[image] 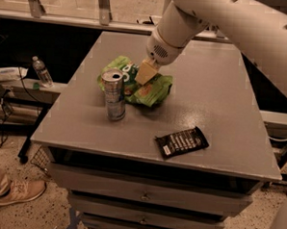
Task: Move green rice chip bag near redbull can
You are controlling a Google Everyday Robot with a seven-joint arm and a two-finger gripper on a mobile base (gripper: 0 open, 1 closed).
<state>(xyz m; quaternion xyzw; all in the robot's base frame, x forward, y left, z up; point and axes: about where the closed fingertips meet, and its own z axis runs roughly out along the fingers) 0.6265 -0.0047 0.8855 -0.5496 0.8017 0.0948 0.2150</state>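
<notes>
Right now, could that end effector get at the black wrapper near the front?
Probably yes. The end effector is at the green rice chip bag; nothing stands between it and the black wrapper, and the redbull can is off to one side.

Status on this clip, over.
Gripper down on crinkly green rice chip bag. Bag close beside slim silver-blue redbull can. Black wrapper lies apart, nothing blocking.
</notes>
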